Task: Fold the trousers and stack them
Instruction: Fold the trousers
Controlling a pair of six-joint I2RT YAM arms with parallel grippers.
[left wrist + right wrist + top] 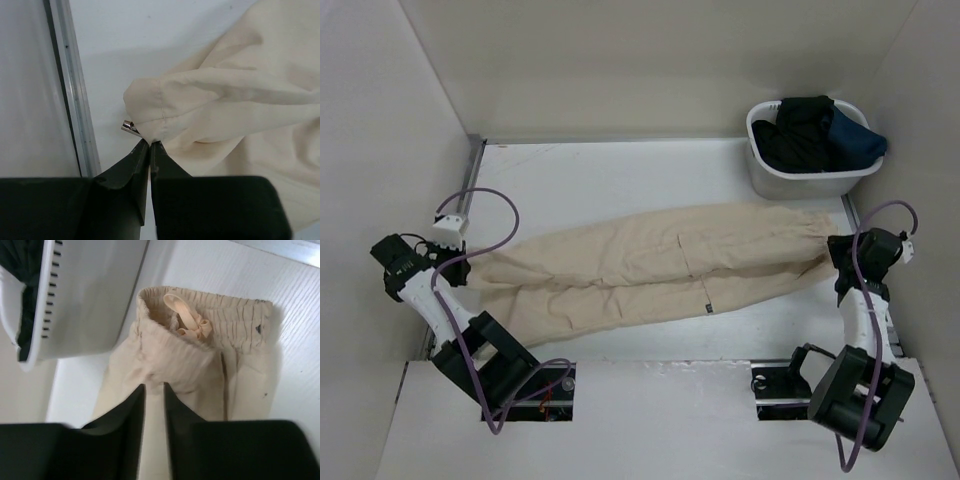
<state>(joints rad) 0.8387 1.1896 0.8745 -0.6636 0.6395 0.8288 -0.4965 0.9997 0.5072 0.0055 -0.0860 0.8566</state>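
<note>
Long beige cotton trousers [650,265] lie stretched across the white table [600,175], look soft and floppy, so grab the ends; left gripper [150,144] pinches a cuff, right gripper [154,390] sits narrow over the waistband, hold unclear

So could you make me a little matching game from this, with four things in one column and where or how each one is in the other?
Things:
1. trousers
2. basket
3. left end effector
4. drawstring bow

Places or states:
a. shut on a leg cuff
b. tied at the gathered waistband
c. spread lengthwise across the table
d. far right corner, holding dark clothes

Pairs: 1-c, 2-d, 3-a, 4-b.
</note>
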